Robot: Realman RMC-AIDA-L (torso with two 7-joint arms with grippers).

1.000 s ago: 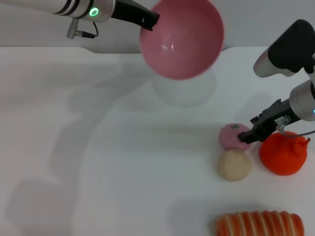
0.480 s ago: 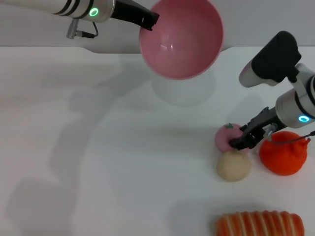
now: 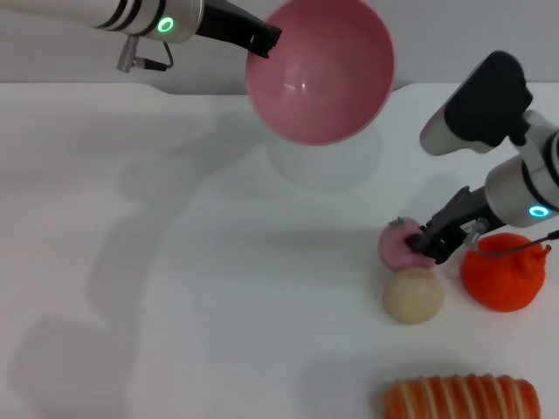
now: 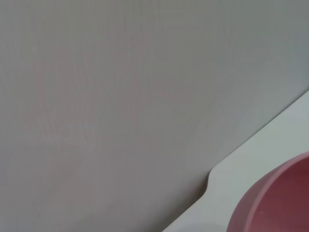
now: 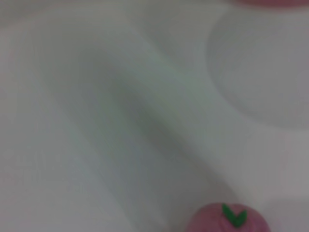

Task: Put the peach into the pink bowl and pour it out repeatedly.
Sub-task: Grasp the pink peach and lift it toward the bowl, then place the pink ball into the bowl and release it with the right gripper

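Jaws on my left gripper (image 3: 265,39) were clamped on the rim of the bowl (image 3: 320,70), holding it tilted in the air above the far part of the tabletop (image 3: 175,262), its open side turned toward me and nothing in it. My left wrist view caught only a slice of the bowl's pink wall (image 4: 277,203) and the tabletop's edge.

Further right, the peach (image 3: 398,243) sat on the tabletop, touching the beige ball (image 3: 413,294) just in front of it. My right gripper (image 3: 431,243) was down at the peach's right flank, the jaws dark against its skin; I judged them pressed to the fruit, but whether they had closed on it I could not tell. From the right wrist view the peach (image 5: 227,220) showed its green leaf mark upward. Just right of the gripper lay the orange fruit (image 3: 502,271), and near me a striped roll (image 3: 463,399).

By my guess the peach would be light, matte and not slippery, probably firm enough for a moderate squeeze. Being round, it could roll or squirt out of a shallow pinch, so I would take it across its widest middle, well clear of the ball.
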